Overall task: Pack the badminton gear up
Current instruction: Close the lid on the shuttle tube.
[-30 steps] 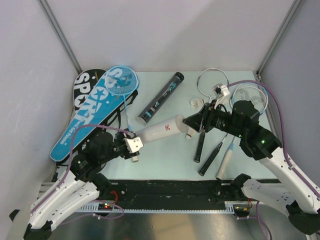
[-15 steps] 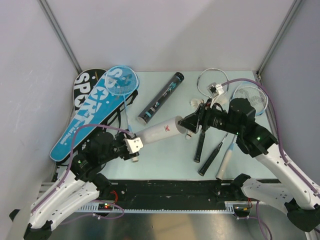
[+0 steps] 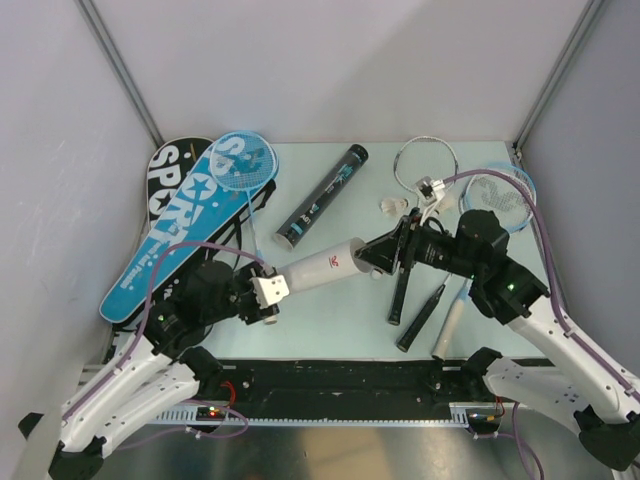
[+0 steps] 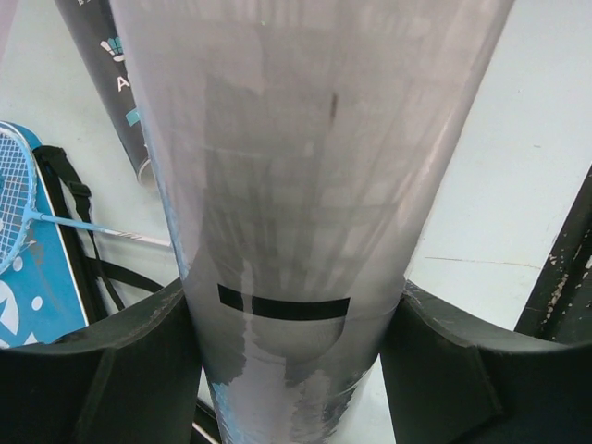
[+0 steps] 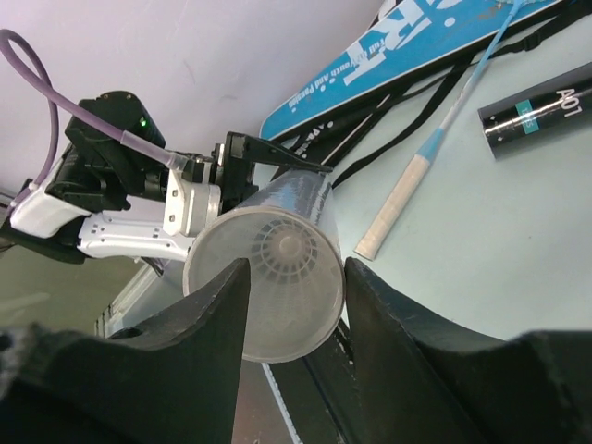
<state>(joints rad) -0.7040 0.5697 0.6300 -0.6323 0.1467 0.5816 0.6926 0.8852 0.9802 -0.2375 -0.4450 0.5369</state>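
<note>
Your left gripper (image 3: 264, 291) clamps the white tube (image 3: 320, 266) at centre. Your right gripper (image 3: 376, 255) covers the tube's mouth, its 2 fingers parted; contact is unclear.

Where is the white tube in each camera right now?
Top external: white tube centre, slanting between the two arms.
Left wrist: tube fills the middle, clamped by the left fingers.
Right wrist: tube's open mouth lower centre, framed by the right fingers.
Shared landmark: black tube, visible in all three.

L gripper (image 4: 289, 370) clamps white tube (image 4: 305, 166) mid-frame.
</note>
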